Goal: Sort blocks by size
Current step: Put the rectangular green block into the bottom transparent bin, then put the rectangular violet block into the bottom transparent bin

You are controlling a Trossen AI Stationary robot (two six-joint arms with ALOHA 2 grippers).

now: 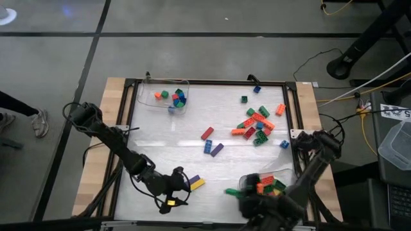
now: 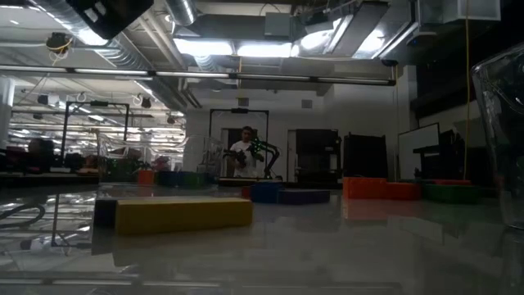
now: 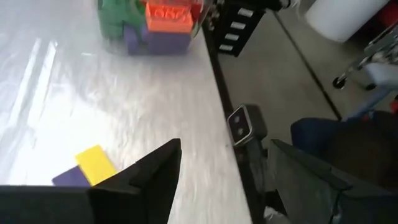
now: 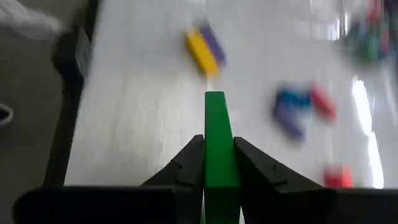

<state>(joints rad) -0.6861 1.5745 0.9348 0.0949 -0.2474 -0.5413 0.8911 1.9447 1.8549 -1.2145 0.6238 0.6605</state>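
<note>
Right wrist view: your right gripper pinches a long green brick by its flat sides, above the table's near edge; light, rigid, smooth. Left gripper gapes empty.

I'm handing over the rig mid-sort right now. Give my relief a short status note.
Right pincer: shut on a long green block, raised by the near right tray.
Left pincer: open, empty, beside the yellow and purple long blocks.
Done: some blocks in the far left tray and the near right tray.
Left: the loose pile at far right and three blocks mid-table.
</note>
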